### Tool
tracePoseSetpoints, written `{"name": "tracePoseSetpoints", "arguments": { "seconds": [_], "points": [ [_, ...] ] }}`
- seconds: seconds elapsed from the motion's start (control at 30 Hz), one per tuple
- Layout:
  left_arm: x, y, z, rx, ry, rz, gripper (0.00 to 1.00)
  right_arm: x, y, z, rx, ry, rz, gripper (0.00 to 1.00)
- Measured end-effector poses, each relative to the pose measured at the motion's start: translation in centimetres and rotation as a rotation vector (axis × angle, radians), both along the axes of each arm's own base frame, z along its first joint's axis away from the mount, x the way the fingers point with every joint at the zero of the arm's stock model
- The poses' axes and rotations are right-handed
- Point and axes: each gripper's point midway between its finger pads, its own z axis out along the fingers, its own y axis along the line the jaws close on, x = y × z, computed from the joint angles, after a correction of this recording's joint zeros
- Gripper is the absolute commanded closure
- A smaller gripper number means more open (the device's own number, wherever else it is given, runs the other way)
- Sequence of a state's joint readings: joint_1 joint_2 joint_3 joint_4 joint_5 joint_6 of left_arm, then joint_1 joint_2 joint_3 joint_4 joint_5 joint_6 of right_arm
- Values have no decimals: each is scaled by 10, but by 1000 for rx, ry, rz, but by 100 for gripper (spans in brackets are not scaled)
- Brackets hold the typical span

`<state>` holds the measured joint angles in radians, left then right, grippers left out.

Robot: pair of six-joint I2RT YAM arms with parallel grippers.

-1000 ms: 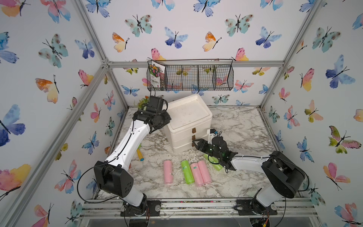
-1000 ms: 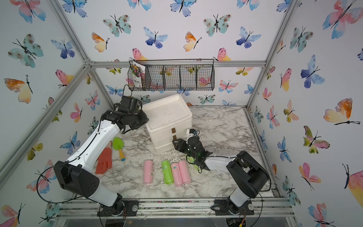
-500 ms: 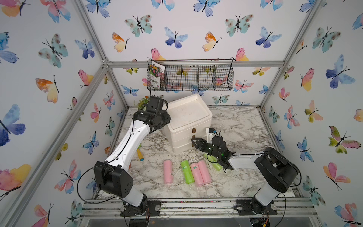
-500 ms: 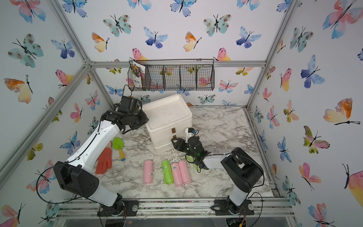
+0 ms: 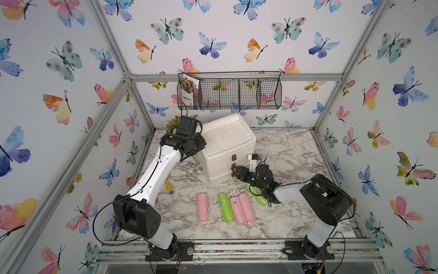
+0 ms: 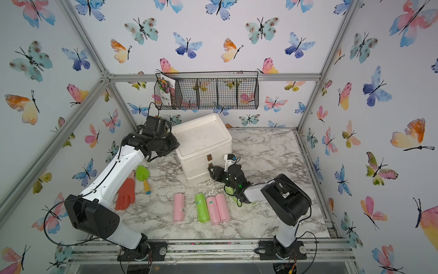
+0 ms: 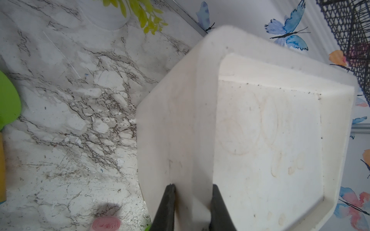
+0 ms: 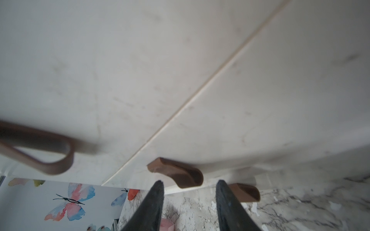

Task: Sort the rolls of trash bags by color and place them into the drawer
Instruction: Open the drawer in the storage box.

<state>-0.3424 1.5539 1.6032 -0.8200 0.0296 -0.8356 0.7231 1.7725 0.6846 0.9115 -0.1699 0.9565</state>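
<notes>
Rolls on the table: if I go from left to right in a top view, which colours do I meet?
lone pink roll → full green roll → middle pink roll → last pink roll → half-hidden green roll

You can read no text at this resolution. The packet [image 5: 189, 92] in the wire basket [image 5: 270, 95] carries printed characters (too small to make out). The teal labels [image 5: 234, 202] on the rolls of trash bags [image 5: 224, 207] are equally illegible.
</notes>
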Motion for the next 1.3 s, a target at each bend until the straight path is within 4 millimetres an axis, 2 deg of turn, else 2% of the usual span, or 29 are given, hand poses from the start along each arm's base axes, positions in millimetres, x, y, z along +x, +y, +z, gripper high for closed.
{"name": "tracePoseSetpoints", "arguments": {
  "seconds": [0.23,0.33,0.43,0.57,0.93,1.1,1.3],
  "points": [
    [0,0,0,0,0,0,96,3,7,10,37,-28,25,64],
    [0,0,0,0,0,0,96,2,8,8,37,-23,34,72],
    [0,0,0,-1,-1,1,96,2,7,6,38,-18,33,86],
    [0,0,0,-4,-1,1,96,2,4,7,53,-18,26,96],
    [0,0,1,-8,0,4,96,-9,-6,14,69,-33,26,98],
    [0,-2,1,-19,3,9,96,-21,-16,23,68,-34,28,98],
    [1,-3,0,-31,5,12,96,-40,-32,17,41,-2,29,98]
  ]
}}
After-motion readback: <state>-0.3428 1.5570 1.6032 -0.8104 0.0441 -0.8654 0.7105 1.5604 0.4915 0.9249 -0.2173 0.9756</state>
